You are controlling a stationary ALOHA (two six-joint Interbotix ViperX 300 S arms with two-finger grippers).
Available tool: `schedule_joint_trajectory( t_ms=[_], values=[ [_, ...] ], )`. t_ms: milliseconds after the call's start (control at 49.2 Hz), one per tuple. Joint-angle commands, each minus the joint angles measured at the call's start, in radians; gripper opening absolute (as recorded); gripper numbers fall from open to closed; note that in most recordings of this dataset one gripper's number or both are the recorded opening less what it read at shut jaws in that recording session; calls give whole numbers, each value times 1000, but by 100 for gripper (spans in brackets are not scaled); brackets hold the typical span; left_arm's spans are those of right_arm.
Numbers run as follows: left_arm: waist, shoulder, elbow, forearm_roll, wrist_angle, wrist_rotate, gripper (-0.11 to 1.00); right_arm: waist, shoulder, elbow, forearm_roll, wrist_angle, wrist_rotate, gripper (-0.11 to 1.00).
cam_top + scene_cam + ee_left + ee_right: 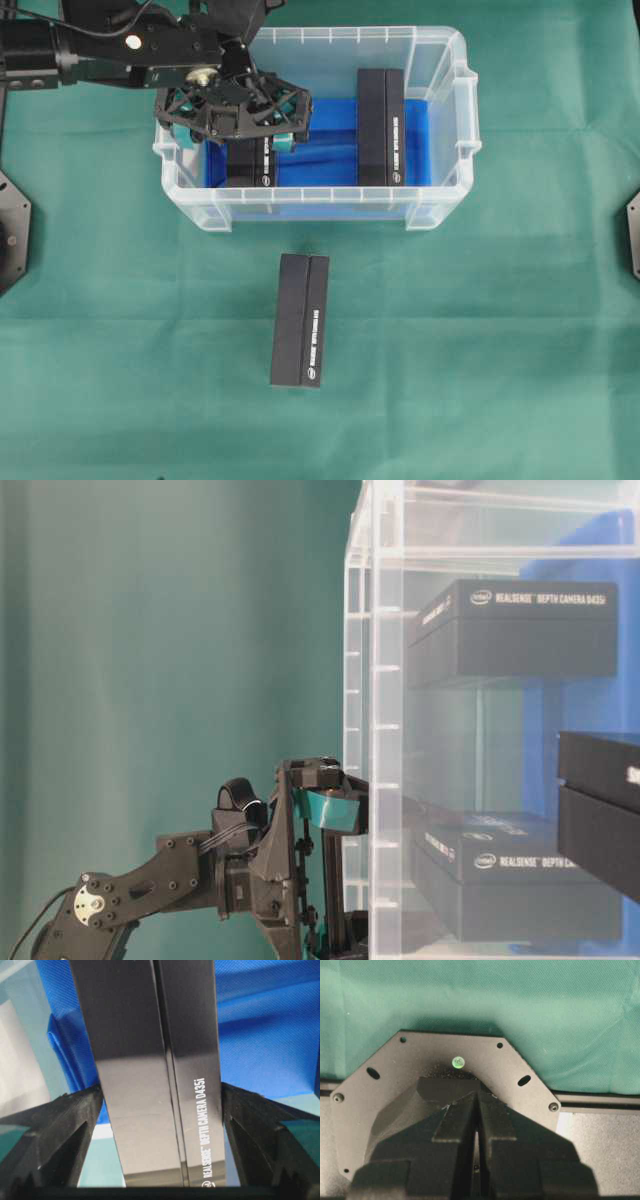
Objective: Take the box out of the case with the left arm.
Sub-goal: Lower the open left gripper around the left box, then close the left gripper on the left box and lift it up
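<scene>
**Squarely astride the box, jaws not yet proven shut**

Here the left arm's black open-frame gripper with teal pads [236, 112] has its fingers down inside the clear plastic rimmed case with the blue lining [440, 205], at the case's left end in the overhead view. The target, a slim black rectangular cardboard box with white lettering [155, 1075], stands on its long edge on the blue floor, directly between the fingers. In the left wrist view a black finger [55, 1130] flanks each broad face; the fingers look very near or touching, but I cannot tell whether they press yet.

The box should handle as stiff, light and smooth. Its glossy skin reflects light, so it may slide under weak pressure. The broad flat faces are the sensible place to hold, near the middle of its length, so it lifts level and clears the rim.

A second like box [381, 127] stands well apart at the other end of the case, and a third [300, 320] lies on the green cloth [520, 350] outside. The right gripper [476, 1125] sits parked, fingers together, holding nothing.
</scene>
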Motion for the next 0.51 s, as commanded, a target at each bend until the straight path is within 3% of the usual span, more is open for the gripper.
schedule_joint_trajectory(
  t_ms=[0,102,203,488],
  values=[
    [3,-6,2,2,-9,-6,87,0,5,-26,2,2,2,1],
    [3,-6,0,2,-8,-3,80,0,5,-25,2,2,2,1],
    [3,-6,-2,2,-9,-8,62,0,5,-26,2,2,2,1],
    [2,-9,-3,2,-9,-6,62,0,5,-25,2,2,2,1]
  ],
)
